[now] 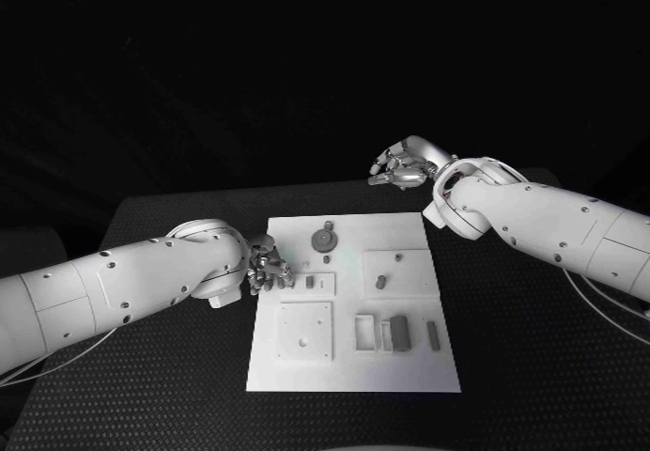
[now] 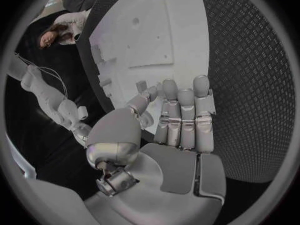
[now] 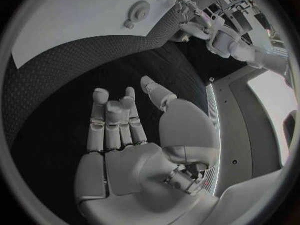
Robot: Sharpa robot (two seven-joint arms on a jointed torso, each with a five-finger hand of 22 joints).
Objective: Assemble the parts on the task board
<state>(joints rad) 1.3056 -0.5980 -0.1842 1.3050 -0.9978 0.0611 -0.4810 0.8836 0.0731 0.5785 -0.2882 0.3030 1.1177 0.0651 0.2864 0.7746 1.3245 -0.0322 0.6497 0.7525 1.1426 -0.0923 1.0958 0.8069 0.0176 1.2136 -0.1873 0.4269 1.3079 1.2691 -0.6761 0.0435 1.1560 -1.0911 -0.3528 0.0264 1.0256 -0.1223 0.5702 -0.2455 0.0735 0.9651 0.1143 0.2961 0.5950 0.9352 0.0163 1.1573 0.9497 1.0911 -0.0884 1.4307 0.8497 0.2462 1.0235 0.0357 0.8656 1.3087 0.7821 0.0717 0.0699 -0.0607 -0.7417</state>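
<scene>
The white task board (image 1: 407,376) lies in the middle of the black table. On it are a round grey part (image 1: 324,239), two small pegs (image 1: 380,279) (image 1: 312,280), a grey block (image 1: 398,332) and a slim bar (image 1: 432,334). My left hand (image 1: 267,268) rests at the board's left edge, its fingers straight and side by side (image 2: 181,115), its thumb tip close to a small peg (image 2: 142,86); a small part is in its grasp. My right hand (image 1: 402,162) hovers beyond the board's far right corner, fingers loosely bent, empty (image 3: 119,120).
A raised square plate (image 1: 306,329) and an open rectangular frame (image 1: 365,332) take up the board's near half. Black textured mat (image 1: 528,329) surrounds the board (image 2: 144,30) (image 3: 75,20). The right forearm (image 1: 555,225) crosses above the table's far right.
</scene>
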